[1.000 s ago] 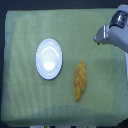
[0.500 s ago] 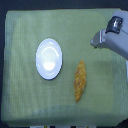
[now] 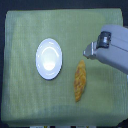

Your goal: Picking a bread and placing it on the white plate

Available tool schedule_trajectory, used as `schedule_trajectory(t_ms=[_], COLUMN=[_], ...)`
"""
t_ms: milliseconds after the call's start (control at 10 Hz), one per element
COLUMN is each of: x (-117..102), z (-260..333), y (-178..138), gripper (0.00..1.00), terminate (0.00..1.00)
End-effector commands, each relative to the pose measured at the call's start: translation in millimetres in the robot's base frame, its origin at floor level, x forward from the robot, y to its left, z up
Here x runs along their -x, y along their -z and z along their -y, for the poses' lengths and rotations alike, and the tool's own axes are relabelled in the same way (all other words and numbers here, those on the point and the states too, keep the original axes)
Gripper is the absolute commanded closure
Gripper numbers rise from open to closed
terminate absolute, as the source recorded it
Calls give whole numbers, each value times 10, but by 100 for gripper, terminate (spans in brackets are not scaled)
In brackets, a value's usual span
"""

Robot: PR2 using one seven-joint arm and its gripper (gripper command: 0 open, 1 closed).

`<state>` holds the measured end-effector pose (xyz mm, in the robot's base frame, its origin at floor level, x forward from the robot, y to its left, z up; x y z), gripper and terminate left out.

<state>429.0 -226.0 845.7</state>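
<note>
Exterior view shows the grey metal jaws of the robot's gripper [image 3: 89, 50] in the upper right of the frame, reaching in from the bulky pale grey arm [image 3: 112, 47] that fills the right edge. The picture is too blurred to tell whether the jaws are parted or closed; nothing can be seen between them. Just below the jaws, apart from them, lies the long, narrow golden-orange bread [image 3: 80, 80] with its bumpy surface, set lengthwise from the centre right down toward the lower middle of the frame, one tapered end pointing up toward the jaws. Left of the bread, near it but not touching, sits the small oval glossy white plate [image 3: 49, 58], bare. Both rest on the green woven-cloth surface [image 3: 22, 95].
</note>
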Motion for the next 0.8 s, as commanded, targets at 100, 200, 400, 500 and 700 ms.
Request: schedule_trajectory(t_ms=[100,200,400,500,700], x=[346,386,419,410,398], z=[-518,-583,-677,-702,-754], y=[526,609,771,858,987], gripper=[0,0,0,0,0], terminate=[0,0,0,0,0])
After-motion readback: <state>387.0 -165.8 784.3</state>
